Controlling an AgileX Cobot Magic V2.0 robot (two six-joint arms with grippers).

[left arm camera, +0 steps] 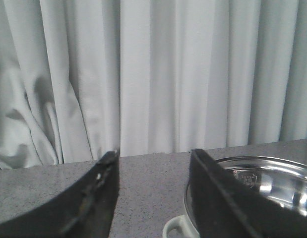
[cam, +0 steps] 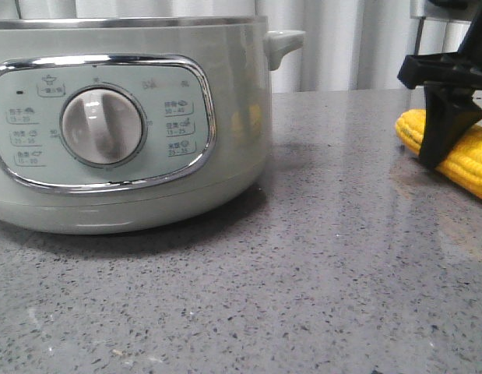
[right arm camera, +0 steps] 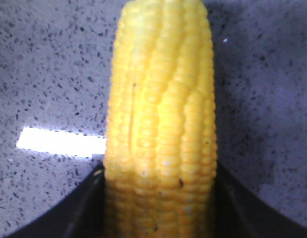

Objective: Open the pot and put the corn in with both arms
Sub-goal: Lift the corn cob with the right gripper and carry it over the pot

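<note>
The pale grey-green pot with its round dial fills the left of the front view; its side handle sticks out to the right. The yellow corn lies on the table at the far right. My right gripper reaches down over it; in the right wrist view its black fingers press both sides of the corn. My left gripper is open and empty, beside and above the pot's chrome rim and handle. It is not in the front view.
The speckled grey table stretches between pot and corn. A pale curtain hangs behind the table's far edge. A bright reflection lies on the table beside the corn.
</note>
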